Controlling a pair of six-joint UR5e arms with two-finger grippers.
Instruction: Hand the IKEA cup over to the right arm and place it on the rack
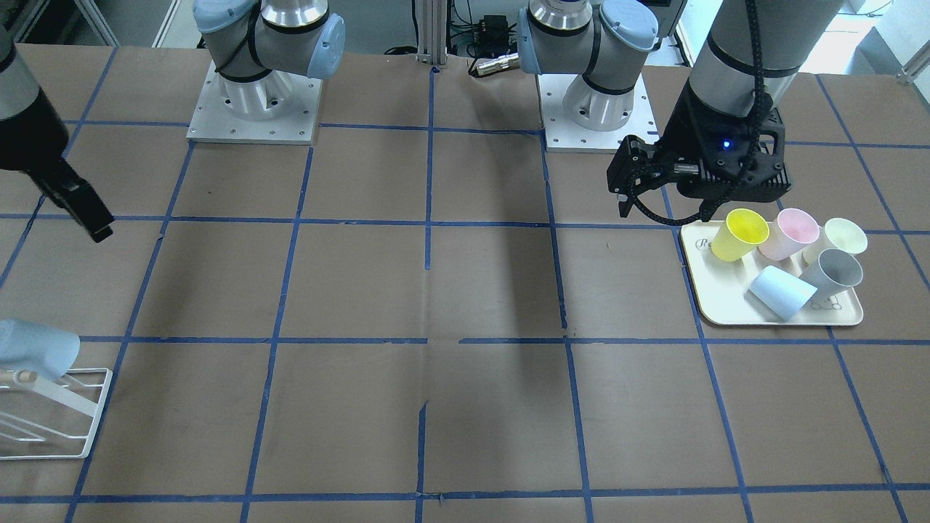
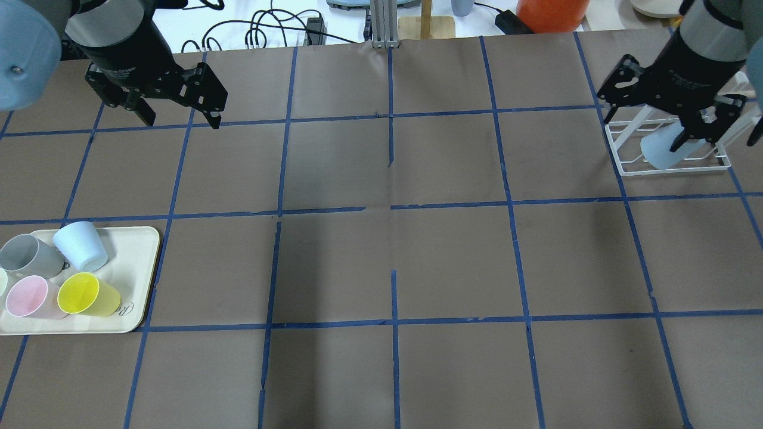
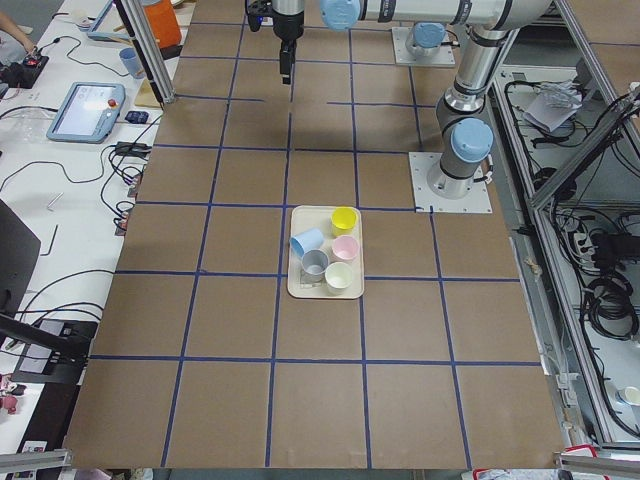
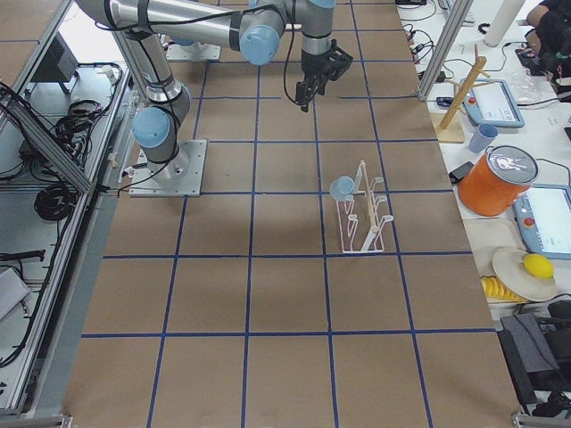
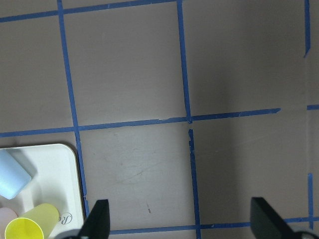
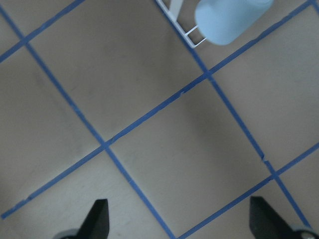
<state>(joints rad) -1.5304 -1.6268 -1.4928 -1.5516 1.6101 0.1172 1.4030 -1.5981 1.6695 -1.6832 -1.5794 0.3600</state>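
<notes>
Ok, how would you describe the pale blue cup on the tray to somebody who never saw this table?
Find the cream tray at the table's end on the robot's left, holding five cups. At its edge farthest from the robot, next to the grey cup, lies the pale blue cup, the only blue one there; its twin sits on the rack.

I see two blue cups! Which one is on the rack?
The pale blue plastic cup near the right gripper; its twin lies on the cream rectangular tray.
</notes>
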